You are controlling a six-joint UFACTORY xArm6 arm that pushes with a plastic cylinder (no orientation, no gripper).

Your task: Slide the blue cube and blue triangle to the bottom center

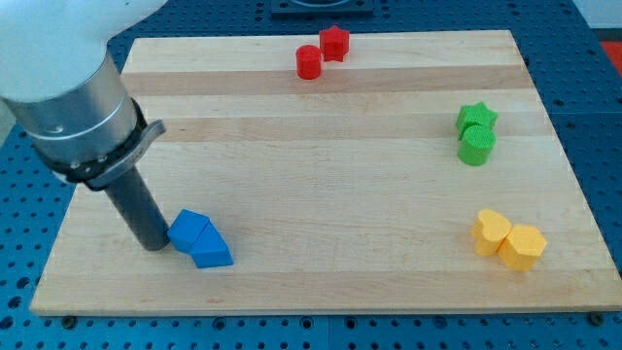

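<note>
The blue cube [190, 229] and the blue triangle [211, 249] lie touching each other near the board's bottom left. The cube is up-left of the triangle. My tip [154, 245] rests on the board right at the cube's left side, touching or nearly touching it. The dark rod rises up-left from there to the grey arm body.
The wooden board [321, 165] fills the view. Two red blocks [321, 53] sit at the top centre. A green star [476, 118] and a green cylinder [475, 146] sit at the right. Two yellow blocks [507, 238] lie at the bottom right.
</note>
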